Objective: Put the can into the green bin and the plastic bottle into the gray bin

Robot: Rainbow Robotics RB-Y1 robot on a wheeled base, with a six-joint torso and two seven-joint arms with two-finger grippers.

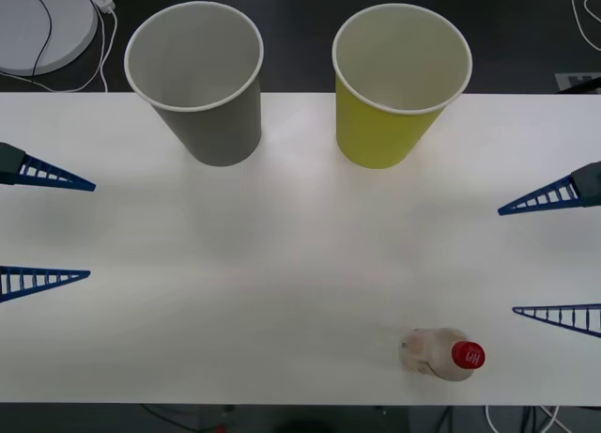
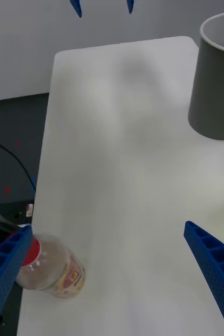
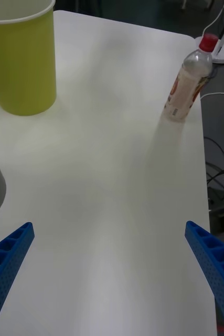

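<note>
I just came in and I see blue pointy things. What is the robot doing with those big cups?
Nothing is being held right now. The left gripper and the right gripper both hang open over the two sides of the white table. The plastic bottle stands near the front edge on the robot's right, closest to the right gripper. The gray bin and the green bin stand side by side at the far edge, both looking empty. I see no can.
</note>
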